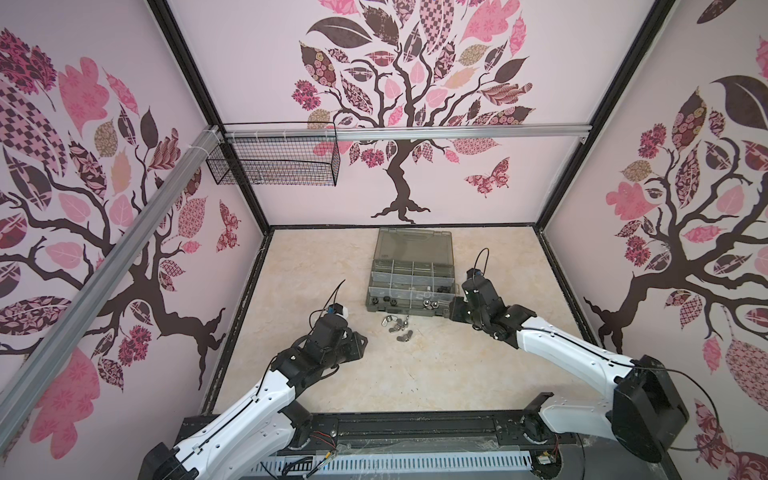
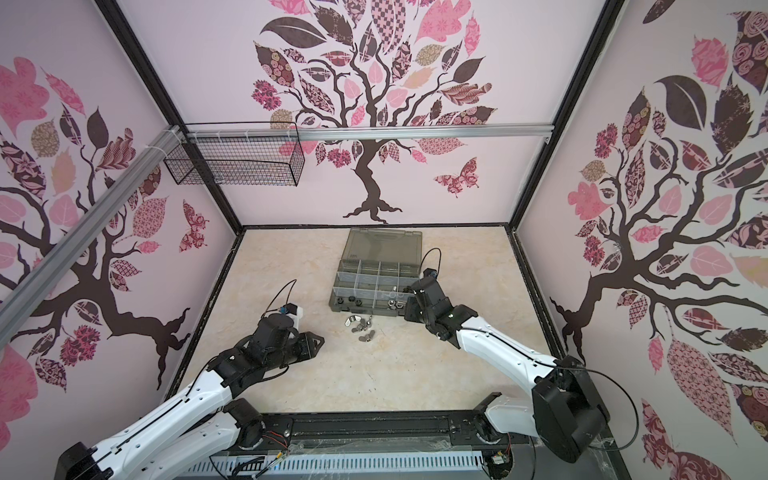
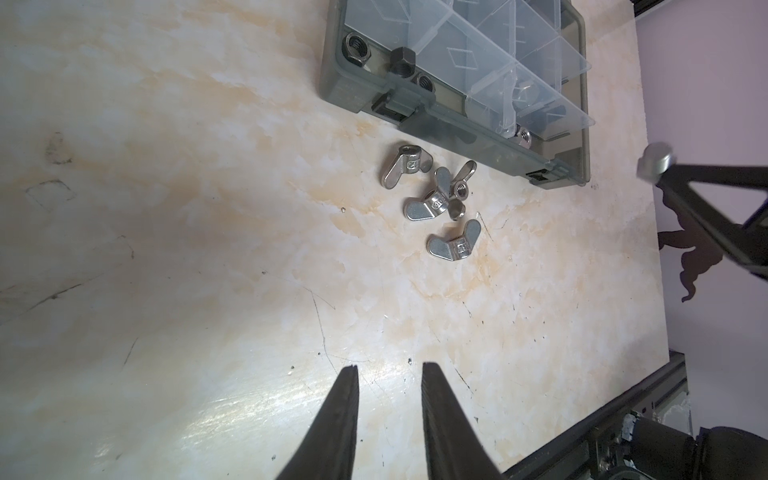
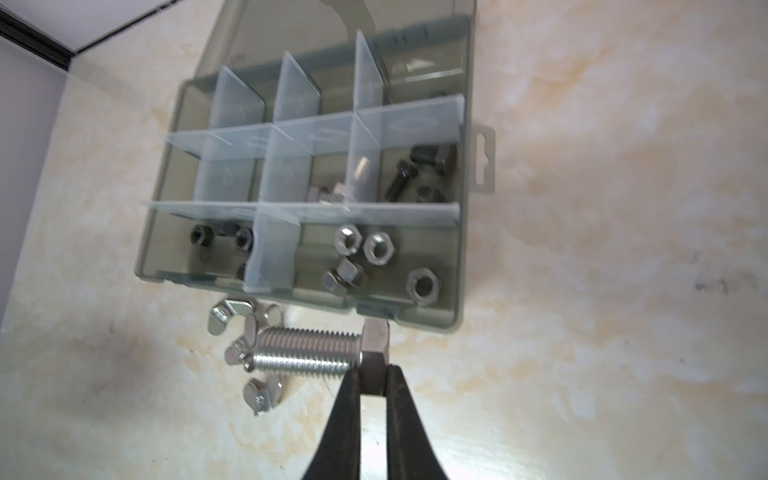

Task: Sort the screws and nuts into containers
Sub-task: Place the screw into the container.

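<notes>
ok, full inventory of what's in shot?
organizer case: one, smoky grey, lid open, far mid table
wing nuts: about four, silver, loose before the case
silver bolt: one, head gripped in right jaws
silver hex nuts: several, front compartment
black nuts: about three, other front compartment
black bolts: a few, middle-row end compartment
stored silver bolts: count unclear, compartment beside those
wire basket: one, black, back wall rail
table: beige marble look
left arm: white-black, jaws apart, empty
right arm: white-black, jaws shut on silver bolt
</notes>
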Robot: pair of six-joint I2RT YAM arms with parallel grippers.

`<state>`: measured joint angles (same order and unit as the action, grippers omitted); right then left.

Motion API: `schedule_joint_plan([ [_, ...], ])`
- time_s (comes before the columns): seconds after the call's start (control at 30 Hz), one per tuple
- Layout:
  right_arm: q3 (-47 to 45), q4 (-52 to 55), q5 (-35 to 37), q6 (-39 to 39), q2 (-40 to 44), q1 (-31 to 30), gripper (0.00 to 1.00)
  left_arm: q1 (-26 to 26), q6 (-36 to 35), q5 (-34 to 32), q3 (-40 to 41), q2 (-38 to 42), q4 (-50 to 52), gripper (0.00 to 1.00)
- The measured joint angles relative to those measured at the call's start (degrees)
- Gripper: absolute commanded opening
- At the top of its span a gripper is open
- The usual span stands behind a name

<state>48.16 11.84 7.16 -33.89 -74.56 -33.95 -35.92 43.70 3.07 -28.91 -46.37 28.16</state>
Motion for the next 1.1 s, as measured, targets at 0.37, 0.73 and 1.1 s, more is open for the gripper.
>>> schedule_joint_plan([
  [0.37, 19.21, -0.59, 1.73, 6.40, -21.27, 0.00, 0.09, -0.11, 0.98, -0.04, 0.68, 1.62, -0.02, 0.30],
  [0.73, 23.10, 0.87, 2.27, 8.24, -27.23, 0.00, 0.45, -0.11, 1.51, -0.20, 0.98, 2.51, 0.07, 0.30],
  [1.1, 21.14, 1.33, 2.43, 8.41, -24.94, 0.00, 0.53, -0.11, 1.55, -0.24, 1.33, 2.95, 0.20, 0.30],
])
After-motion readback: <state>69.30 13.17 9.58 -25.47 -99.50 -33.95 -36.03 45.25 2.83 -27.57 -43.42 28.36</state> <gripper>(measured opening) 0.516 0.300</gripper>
